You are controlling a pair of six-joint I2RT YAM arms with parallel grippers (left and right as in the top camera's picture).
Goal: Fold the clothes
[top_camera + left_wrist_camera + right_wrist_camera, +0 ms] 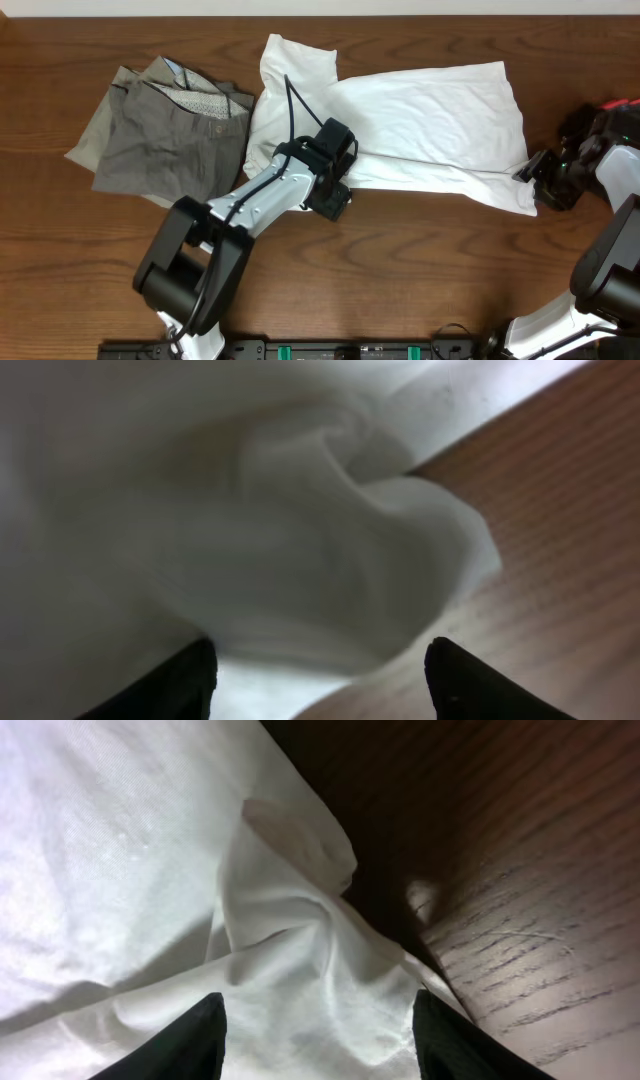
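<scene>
The clothes lie on the wooden table (pixel 420 280). A large white T-shirt (pixel 430 115) is spread from the middle to the right, partly folded over itself. Grey-khaki trousers (pixel 160 140) lie crumpled at the left, patterned lining showing. My left gripper (pixel 335 170) hovers over the shirt's near edge. In the left wrist view the gripper (pixel 320 685) is open, its fingers (pixel 185 680) astride a bunched fold of shirt (pixel 300 540). My right gripper (pixel 538 178) is at the shirt's near right corner. In the right wrist view it (pixel 320 1040) is open above a rumpled corner of shirt (pixel 290 940).
The trousers touch the shirt's left edge. Bare wood runs along the front of the table and to the right of the shirt's corner (pixel 540 920). The right arm's dark base (pixel 600 130) stands at the far right edge.
</scene>
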